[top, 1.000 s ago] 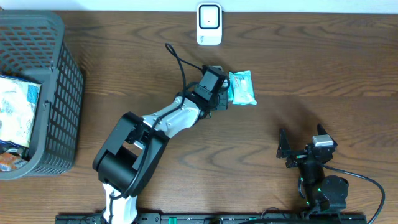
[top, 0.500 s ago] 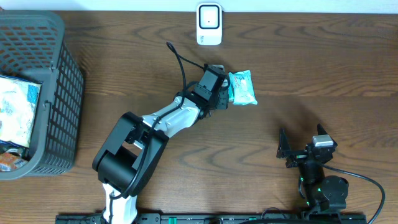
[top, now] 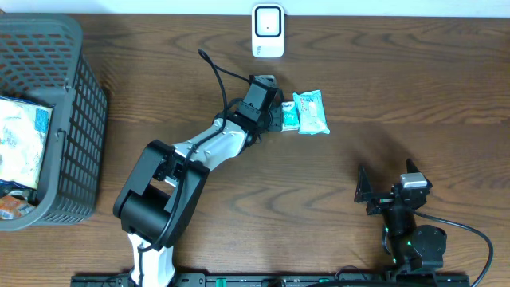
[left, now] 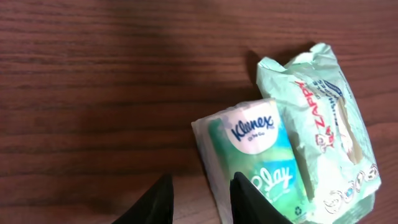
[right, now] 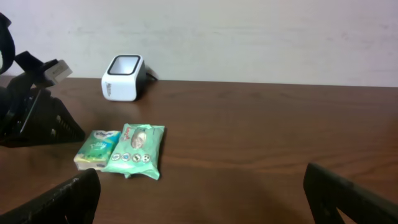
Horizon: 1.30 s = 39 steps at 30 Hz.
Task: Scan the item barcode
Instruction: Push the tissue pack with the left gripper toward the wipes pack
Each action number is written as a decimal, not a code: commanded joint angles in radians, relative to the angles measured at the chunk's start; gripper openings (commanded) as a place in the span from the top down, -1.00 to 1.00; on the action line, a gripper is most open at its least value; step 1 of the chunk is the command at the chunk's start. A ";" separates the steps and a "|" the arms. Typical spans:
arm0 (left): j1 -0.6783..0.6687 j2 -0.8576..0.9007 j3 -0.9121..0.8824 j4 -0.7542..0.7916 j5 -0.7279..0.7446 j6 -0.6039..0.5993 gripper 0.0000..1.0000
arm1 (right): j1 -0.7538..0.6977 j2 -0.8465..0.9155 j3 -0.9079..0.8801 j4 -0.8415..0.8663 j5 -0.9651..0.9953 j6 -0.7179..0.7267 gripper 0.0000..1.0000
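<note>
— How does your left pincer [left: 199, 202] stand?

— Its jaws are a little apart, bare wood between them, clamped on nothing. One fingertip [left: 249, 199] overlaps the near end of the Kleenex tissue pack [left: 255, 155], which lies flat on the bench [left: 93, 93].

— And around it?

— A Zappy wipes pack [left: 323, 137] lies alongside, touching the Kleenex. The barcode scanner [top: 268, 30] stands near, at the bench's back edge. My right pincer [right: 200, 180] gapes wide, well apart from both packs.
</note>
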 commanded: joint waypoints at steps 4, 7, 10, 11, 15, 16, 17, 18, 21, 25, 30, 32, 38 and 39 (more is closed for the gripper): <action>-0.002 0.021 0.008 0.022 -0.003 0.006 0.39 | 0.008 -0.004 -0.001 -0.004 -0.006 0.006 -0.98; -0.002 0.044 0.008 0.040 -0.002 -0.005 0.39 | 0.008 -0.004 -0.001 -0.004 -0.006 0.006 -0.99; -0.002 0.066 0.008 0.054 -0.002 -0.051 0.39 | 0.008 -0.004 -0.001 -0.004 -0.006 0.006 -0.99; -0.002 0.071 0.008 0.057 0.003 -0.058 0.39 | 0.008 -0.004 -0.001 -0.004 -0.006 0.006 -0.99; -0.002 0.074 0.008 0.088 0.076 -0.057 0.50 | 0.008 -0.004 -0.001 -0.004 -0.006 0.006 -0.99; -0.002 0.074 0.008 0.098 0.088 -0.057 0.54 | 0.008 -0.004 -0.001 -0.004 -0.006 0.006 -0.99; -0.002 0.074 0.008 0.111 0.097 -0.057 0.59 | 0.008 -0.004 -0.001 -0.004 -0.006 0.006 -0.99; -0.002 0.074 0.008 0.116 0.097 -0.057 0.63 | 0.008 -0.004 -0.001 -0.004 -0.006 0.006 -0.98; -0.002 0.074 0.008 0.129 0.097 -0.057 0.71 | 0.008 -0.004 -0.001 -0.004 -0.006 0.006 -0.99; -0.002 0.074 0.008 0.142 0.124 -0.056 0.73 | 0.008 -0.004 -0.001 -0.004 -0.006 0.006 -0.98; -0.002 0.074 0.008 0.187 0.193 -0.053 0.73 | 0.008 -0.004 -0.001 -0.004 -0.006 0.006 -0.98; -0.002 0.074 0.008 0.200 0.193 -0.053 0.72 | 0.008 -0.004 -0.001 -0.004 -0.006 0.006 -0.99; -0.002 0.074 0.008 0.203 0.193 -0.053 0.70 | 0.008 -0.004 -0.001 -0.004 -0.006 0.006 -0.99; -0.002 0.074 0.008 0.203 0.193 -0.053 0.68 | 0.008 -0.004 -0.001 -0.004 -0.006 0.006 -0.99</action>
